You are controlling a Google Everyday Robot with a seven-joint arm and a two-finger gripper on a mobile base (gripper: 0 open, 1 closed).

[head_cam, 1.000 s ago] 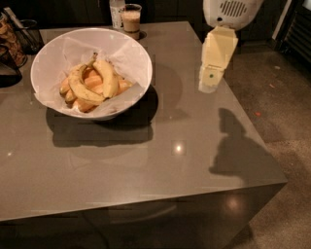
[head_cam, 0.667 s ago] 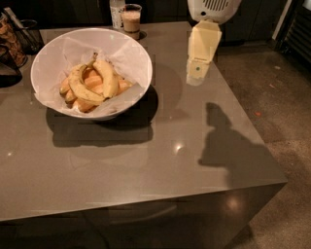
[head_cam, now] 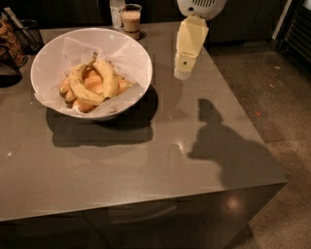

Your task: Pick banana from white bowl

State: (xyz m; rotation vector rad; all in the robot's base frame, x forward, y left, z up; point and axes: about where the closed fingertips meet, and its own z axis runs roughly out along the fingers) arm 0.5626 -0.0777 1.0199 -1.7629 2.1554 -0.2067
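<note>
The white bowl [head_cam: 51, 58] stands on the grey table at the back left, lined with crinkled white paper. In it lies the banana [head_cam: 108, 76], thick and fairly straight, with its stem pointing to the back. A slimmer curved banana [head_cam: 80, 89] lies beside it on its left, over stubby orange pieces [head_cam: 91, 80]. My gripper [head_cam: 183, 73], cream-coloured, hangs above the table to the right of the bowl, a short way from its rim, pointing down and holding nothing.
A cup with a brown drink [head_cam: 132, 17] and a bottle [head_cam: 116, 11] stand behind the bowl. A black mesh holder [head_cam: 30, 35] and a dark object [head_cam: 8, 65] are at the far left. The table's right edge [head_cam: 252, 121] drops to the floor.
My gripper has moved left across the table, closer to the bowl. The bowl and the fruit have not moved.
</note>
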